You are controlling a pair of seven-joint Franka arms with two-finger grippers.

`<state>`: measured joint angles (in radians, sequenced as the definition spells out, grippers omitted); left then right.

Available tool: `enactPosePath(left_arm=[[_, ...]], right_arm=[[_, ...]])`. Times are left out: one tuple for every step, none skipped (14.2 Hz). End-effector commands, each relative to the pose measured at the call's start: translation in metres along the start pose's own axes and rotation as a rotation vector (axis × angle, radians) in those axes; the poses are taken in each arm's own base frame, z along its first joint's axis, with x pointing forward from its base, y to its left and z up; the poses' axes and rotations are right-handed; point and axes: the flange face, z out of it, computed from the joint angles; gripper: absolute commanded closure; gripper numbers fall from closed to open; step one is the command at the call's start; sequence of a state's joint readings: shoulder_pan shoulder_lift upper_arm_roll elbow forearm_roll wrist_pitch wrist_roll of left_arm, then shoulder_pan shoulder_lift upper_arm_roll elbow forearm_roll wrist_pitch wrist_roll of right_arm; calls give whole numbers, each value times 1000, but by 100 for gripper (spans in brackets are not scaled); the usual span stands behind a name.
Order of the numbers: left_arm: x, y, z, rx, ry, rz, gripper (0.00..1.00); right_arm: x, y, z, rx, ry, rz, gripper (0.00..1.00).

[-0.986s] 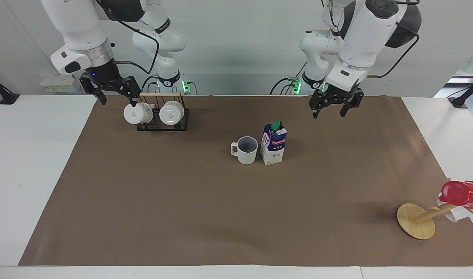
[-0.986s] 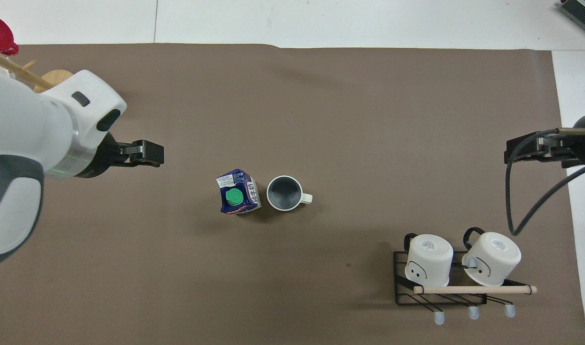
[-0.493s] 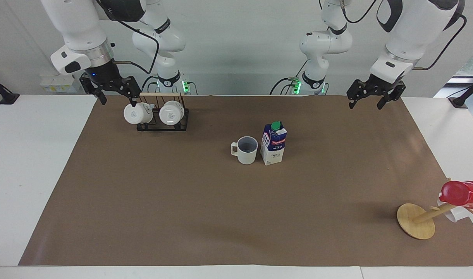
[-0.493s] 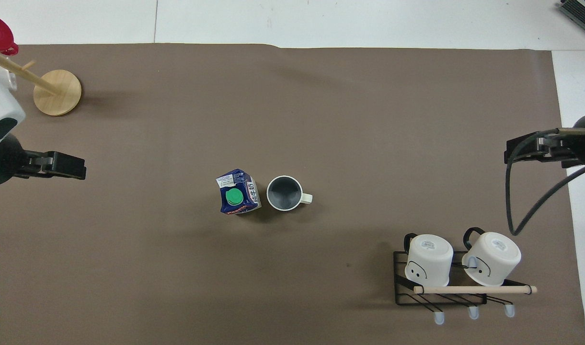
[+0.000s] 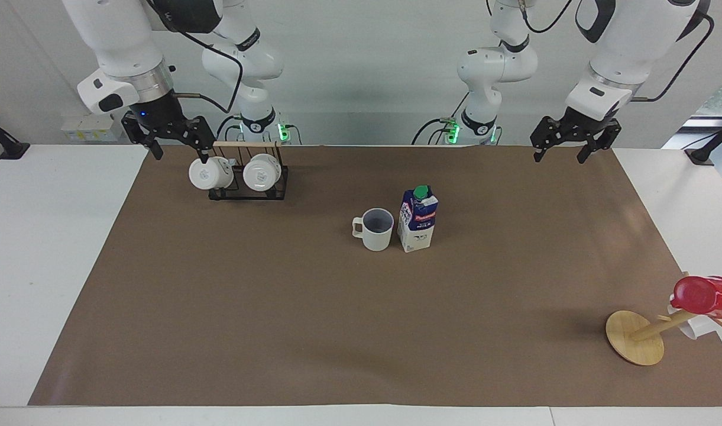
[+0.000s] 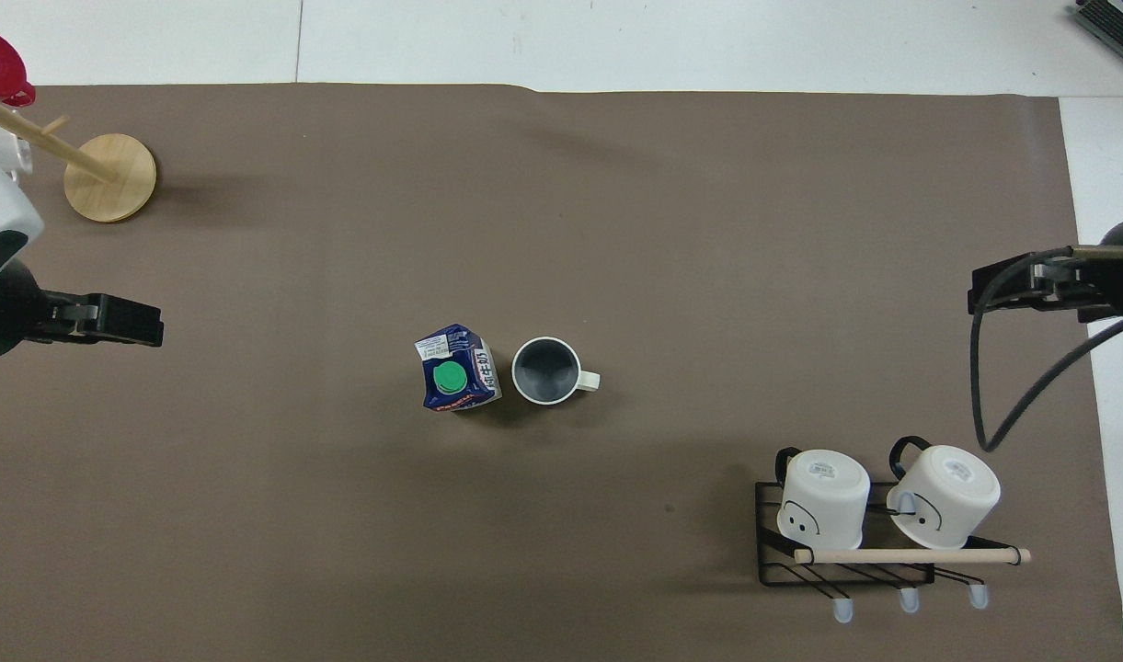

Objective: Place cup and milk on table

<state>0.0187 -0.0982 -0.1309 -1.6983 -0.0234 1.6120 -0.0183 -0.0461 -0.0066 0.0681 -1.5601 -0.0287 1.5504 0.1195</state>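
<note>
Rack first, since it sits nearest the robots, toward the right arm's end of the table. It is black wire with a wooden bar, and two white mugs lie tipped on it, bases out, probably parked there as spares. Each base has a small printed mark I cannot read, and from above one mug shows a little drawn face on its side.

The right gripper hangs farther out than that rack with its fingers spread and nothing between them. The left gripper hangs over the brown paper at the left arm's end, also spread and empty. I judge both arms are waiting out of the way.

Farther out, in the middle of the paper, the cup stands upright, mouth up. Its handle points toward the right arm's end. The milk stands upright just beside it, on the side toward the left arm, green cap on top; whether the two touch I cannot tell. Standing free like this, both look already placed.

The carton's red band has white lettering and its blue side a column of white characters, none of which I can make out.

Farthest out, at the left arm's end, a wooden disc with a slanted peg carries a red cup.
</note>
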Motion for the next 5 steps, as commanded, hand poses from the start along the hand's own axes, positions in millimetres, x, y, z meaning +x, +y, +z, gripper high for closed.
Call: enactPosePath(left_arm=[[-4, -14, -8, 3, -1, -24, 0], [-4, -20, -8, 4, -2, -32, 0], [-4, -21, -8, 4, -2, -28, 0], [-4, -21, -7, 4, -4, -29, 0], [-4, -22, -7, 4, -4, -29, 0]], right_arm=[[-5, 4, 0, 19, 11, -12, 0], [-5, 4, 0, 19, 11, -12, 0], [-5, 4, 0, 19, 11, -12, 0], [-5, 4, 0, 18, 12, -12, 0], [-5, 4, 0, 18, 12, -12, 0]])
